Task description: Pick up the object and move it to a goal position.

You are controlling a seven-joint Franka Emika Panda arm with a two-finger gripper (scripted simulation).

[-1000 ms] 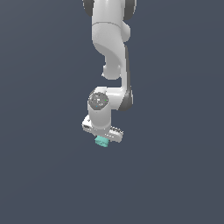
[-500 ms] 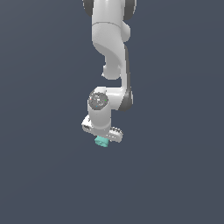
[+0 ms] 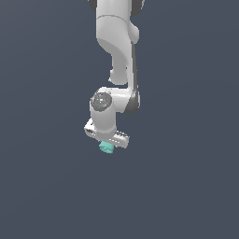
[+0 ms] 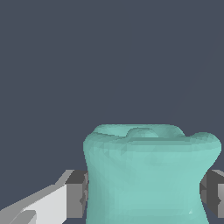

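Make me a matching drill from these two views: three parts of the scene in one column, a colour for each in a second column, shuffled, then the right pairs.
Things:
1. the object
2. the gripper body
3. the fingertips

Colours:
A. dark grey
B. teal
C. white

Pairs: 1-B, 2-C, 3-A

Surface (image 3: 42,186): flat, uniform dark slate-grey plane filling both the exterior and wrist views, matte, without seams, edges or markings. Cannot tell whether the teal object (image 3: 107,148) rests on this surface or hangs above it.
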